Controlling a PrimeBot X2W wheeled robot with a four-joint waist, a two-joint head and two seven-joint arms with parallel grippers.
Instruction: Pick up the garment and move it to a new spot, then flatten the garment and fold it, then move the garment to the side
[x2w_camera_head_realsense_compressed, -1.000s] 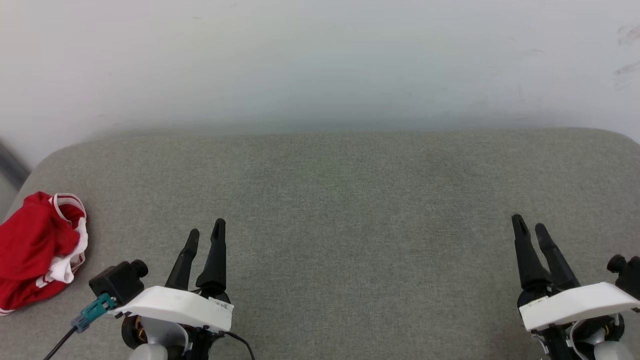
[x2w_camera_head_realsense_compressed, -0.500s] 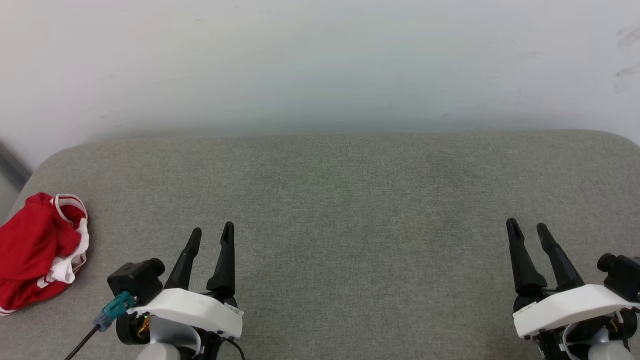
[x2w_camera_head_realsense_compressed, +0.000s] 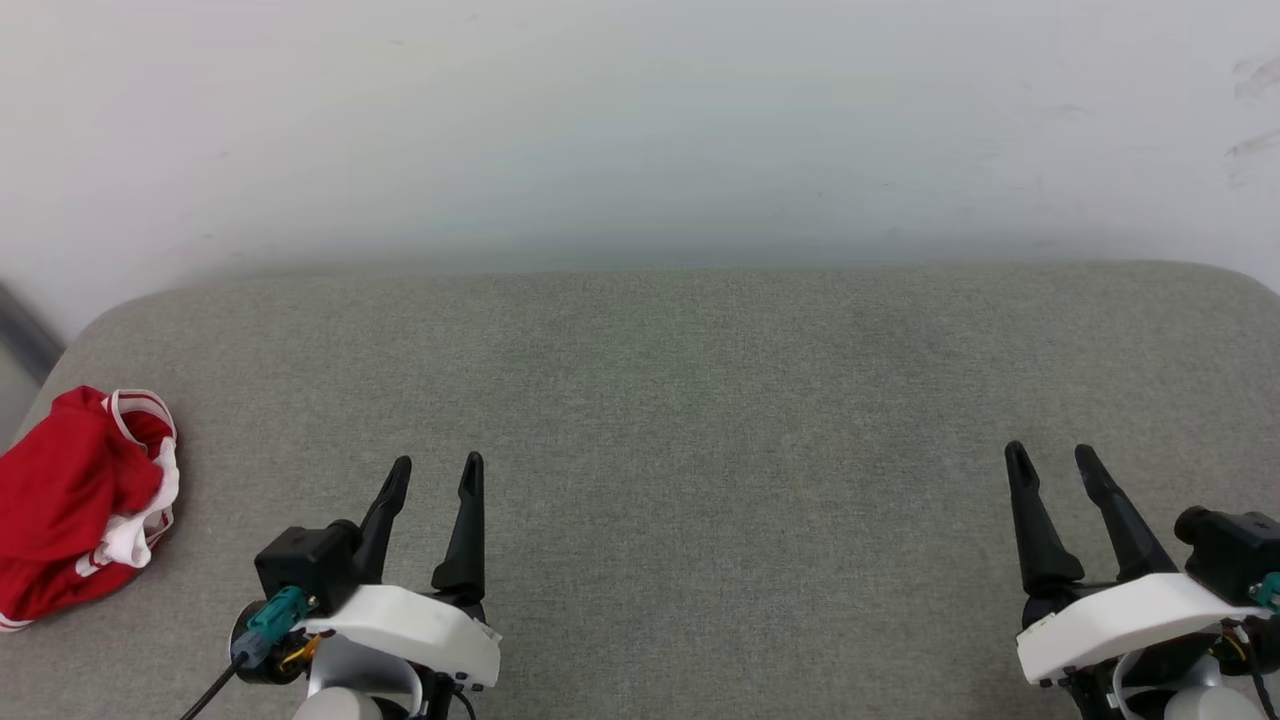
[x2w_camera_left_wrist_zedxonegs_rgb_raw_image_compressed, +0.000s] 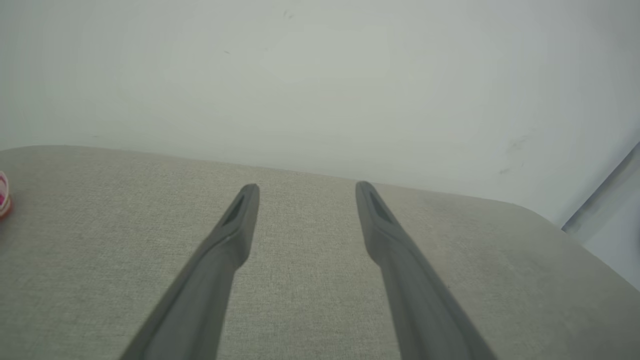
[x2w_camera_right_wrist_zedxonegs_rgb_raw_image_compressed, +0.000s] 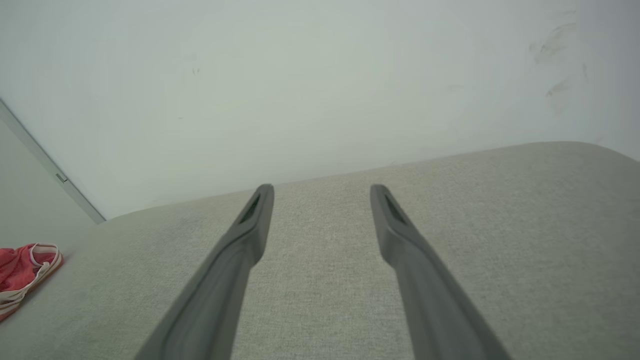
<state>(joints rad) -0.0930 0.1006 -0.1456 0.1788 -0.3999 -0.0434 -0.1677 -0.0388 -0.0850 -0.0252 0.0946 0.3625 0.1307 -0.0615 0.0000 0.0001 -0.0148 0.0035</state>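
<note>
shirt (x2w_camera_head_realsense_compressed: 75, 500) lay bunched at cushion's (x2w_camera_head_realsense_compressed: 700, 400) far-left edge | left gripper (x2w_camera_head_realsense_compressed: 435, 475) nearer, shirt off to its left | right gripper (x2w_camera_head_realsense_compressed: 1050, 465) well apart | both spread, empty

Head camera high above grey cushion (x2w_camera_head_realsense_compressed: 700, 400); wrist cameras low, forward; shared cushion, wall (x2w_camera_head_realsense_compressed: 640, 120), garment (x2w_camera_head_realsense_compressed: 60, 500).

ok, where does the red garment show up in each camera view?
Head view: garment at the far left edge, lower half, crumpled on the grey cushion.
Left wrist view: a red-and-white sliver of it at the left edge, mid-height.
Right wrist view: at the left edge, low down.
Shared landmark: the cushion's far edge against the white wall.
</note>
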